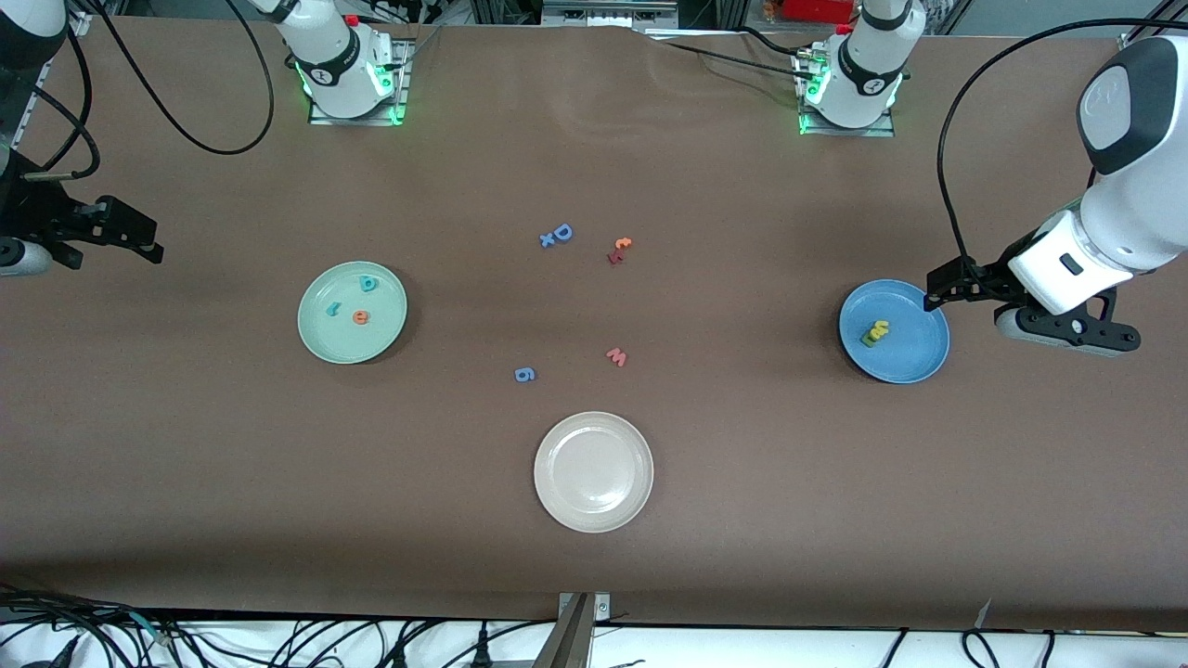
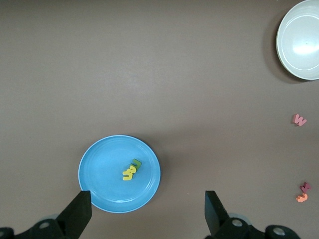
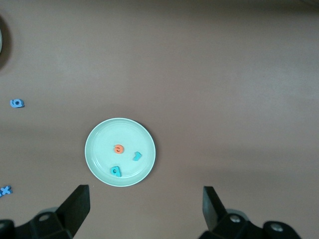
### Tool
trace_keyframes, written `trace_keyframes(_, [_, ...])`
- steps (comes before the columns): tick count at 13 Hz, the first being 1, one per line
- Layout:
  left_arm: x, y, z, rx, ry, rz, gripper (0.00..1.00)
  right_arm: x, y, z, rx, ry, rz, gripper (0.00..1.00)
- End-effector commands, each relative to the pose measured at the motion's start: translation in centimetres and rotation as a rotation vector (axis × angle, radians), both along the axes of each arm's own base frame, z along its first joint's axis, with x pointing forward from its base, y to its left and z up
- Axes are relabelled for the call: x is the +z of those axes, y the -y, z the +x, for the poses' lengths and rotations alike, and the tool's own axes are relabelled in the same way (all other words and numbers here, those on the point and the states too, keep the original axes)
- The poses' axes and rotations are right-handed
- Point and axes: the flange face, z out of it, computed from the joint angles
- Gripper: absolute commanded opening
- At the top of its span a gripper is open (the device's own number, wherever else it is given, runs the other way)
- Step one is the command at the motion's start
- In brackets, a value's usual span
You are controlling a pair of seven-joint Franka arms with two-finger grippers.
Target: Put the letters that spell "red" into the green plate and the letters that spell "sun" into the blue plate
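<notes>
The green plate (image 1: 320,339) (image 3: 107,144) holds an orange "e" (image 1: 361,317) (image 3: 118,148), a teal "d" (image 1: 368,284) (image 3: 115,171) and a thin teal "r" (image 1: 333,309) (image 3: 137,156). In the blue plate (image 1: 914,353) (image 2: 102,179) lie two yellow letters (image 1: 876,329) (image 2: 128,173) and a dark green "n" (image 2: 135,163), bunched together. My left gripper (image 1: 936,295) (image 2: 148,214) hangs open over the blue plate's rim, at the left arm's end. My right gripper (image 1: 148,239) (image 3: 144,209) hangs open over bare table, between the green plate and the right arm's end. Neither holds anything.
A cream-white plate (image 1: 593,471) sits nearest the front camera at mid-table. Loose pieces lie between the plates: a blue "D" with an "x" (image 1: 557,235), orange and red bits (image 1: 619,250), a pink "w" (image 1: 616,356) and a blue "6" (image 1: 524,374).
</notes>
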Motion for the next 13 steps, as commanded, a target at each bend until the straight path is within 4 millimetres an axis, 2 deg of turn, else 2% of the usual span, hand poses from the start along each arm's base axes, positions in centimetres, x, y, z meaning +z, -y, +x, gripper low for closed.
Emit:
trace_keyframes(1, [0.6,0.1,-0.3,0.003,-0.006,0.019,1.00,0.5,-0.3,0.4,0.014,0.010,-0.005,1.00])
trace_keyframes(7, [1.0,-0.5,0.1,0.027,0.005,0.006,1.00,0.5,-0.3,0.4,0.014,0.010,-0.005,1.00])
trace_keyframes(9, [2.0,-0.6,0.4,0.105,0.018,0.016,1.00,0.4,-0.3,0.4,0.014,0.009,-0.003,1.00])
trace_keyframes(13, [1.2,-1.5,0.7,0.125,0.004,0.017,1.00,0.5,-0.1,0.5,0.011,0.016,-0.004,1.00])
